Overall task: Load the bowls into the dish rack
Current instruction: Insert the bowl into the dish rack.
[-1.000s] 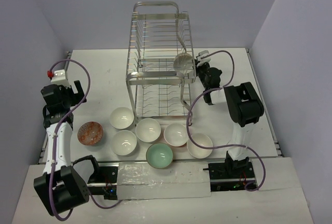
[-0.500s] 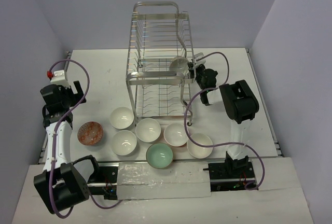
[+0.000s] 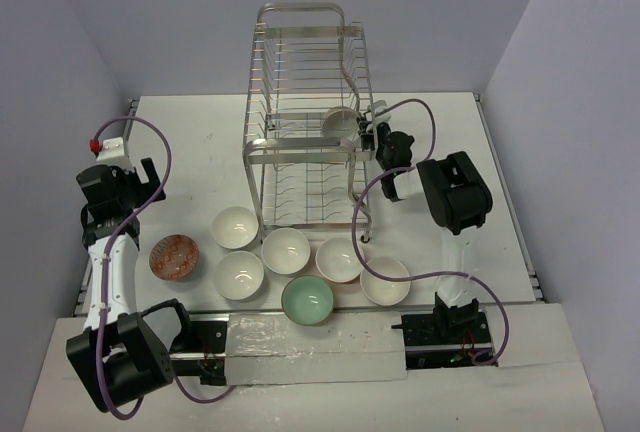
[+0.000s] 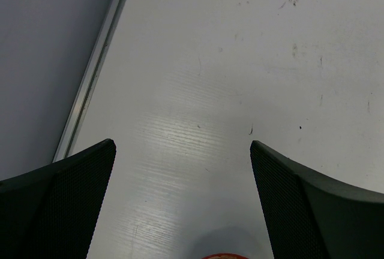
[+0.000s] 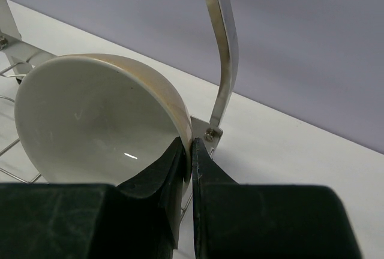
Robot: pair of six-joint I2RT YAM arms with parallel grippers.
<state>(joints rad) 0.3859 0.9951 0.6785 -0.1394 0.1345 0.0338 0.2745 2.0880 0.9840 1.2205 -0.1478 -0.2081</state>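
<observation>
Right gripper (image 5: 191, 144): clenched on the rim of a small white round ceramic bowl (image 5: 90, 121); an edge pinch probably suits slotting between wires.
Bowl place: right end of the tall silver wire dish rack (image 3: 262, 152), lower tier.
Bowl facing: on edge, hollow toward the wrist, axis near level.
Left gripper (image 4: 183, 145): spread wide, empty, over the table.

We can't read any text, label or number anywhere here. The orange-red bowl (image 3: 175, 256) only carries a pattern, and the table (image 4: 288, 61) just has dark scuffs.
</observation>
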